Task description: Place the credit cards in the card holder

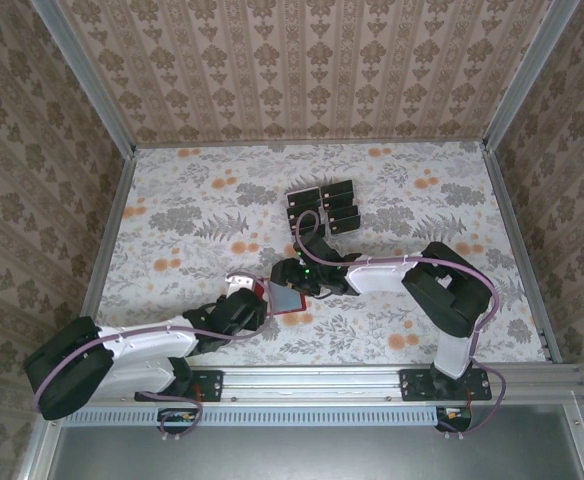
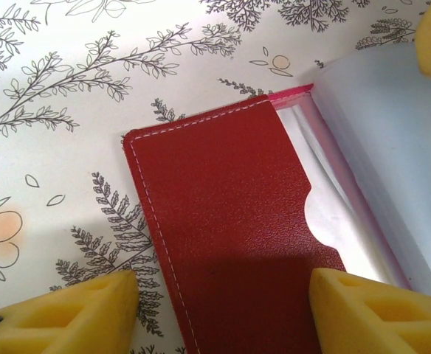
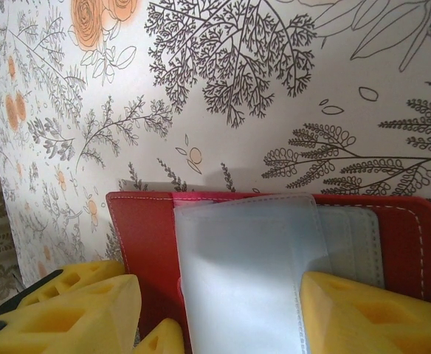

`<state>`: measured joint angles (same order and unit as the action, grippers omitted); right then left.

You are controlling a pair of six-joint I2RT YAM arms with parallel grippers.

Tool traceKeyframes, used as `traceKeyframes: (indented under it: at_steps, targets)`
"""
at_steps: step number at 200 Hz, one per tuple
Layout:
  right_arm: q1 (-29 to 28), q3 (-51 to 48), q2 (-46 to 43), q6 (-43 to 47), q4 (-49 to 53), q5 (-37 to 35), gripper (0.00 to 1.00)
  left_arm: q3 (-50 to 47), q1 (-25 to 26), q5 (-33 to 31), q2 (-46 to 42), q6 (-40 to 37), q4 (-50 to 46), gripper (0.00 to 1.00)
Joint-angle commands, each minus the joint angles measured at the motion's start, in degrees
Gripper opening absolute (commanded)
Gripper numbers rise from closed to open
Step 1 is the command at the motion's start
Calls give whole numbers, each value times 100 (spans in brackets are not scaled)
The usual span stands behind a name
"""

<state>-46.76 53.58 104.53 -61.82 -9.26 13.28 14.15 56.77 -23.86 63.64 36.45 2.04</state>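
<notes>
The left claw [image 2: 223,306] stood apart, astride the red flap of the wallet [image 2: 223,199]. The right claw [image 3: 219,310], also apart, flanked its clear sleeve [image 3: 245,273]; I could not tell if it gripped. One wallet lay open, inside up, near the middle of the table's [image 1: 192,200] near edge, long axis roughly along it. At least seven black cards [image 1: 338,190] clustered toward the far edge. The table was floral, with damask-papered walls [image 1: 312,60] on three sides.

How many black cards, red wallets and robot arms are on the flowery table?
Black cards: at least 7, bunched together and too small to count exactly
Red wallet: 1
Robot arms: 2, the left arm and the right arm
Total: at least 10
</notes>
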Motion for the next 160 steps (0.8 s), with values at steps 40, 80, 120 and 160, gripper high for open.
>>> traceKeyframes:
  at_steps: [40,80,120,160]
  targets:
    - [-76,166,153,171,256,232,60,-90,-79,-128,-154,82,-167,63]
    - [-106,231,190,183,284,303,60,-96,-129,-102,-285,73,-182,63]
    - [-183,391,98,218,434,325,60,-88,-180,-142,-681,146,-408,63]
    - [-312,681,-42,321,802,254,60,95,-283,-558,-1548,600,-1503,69]
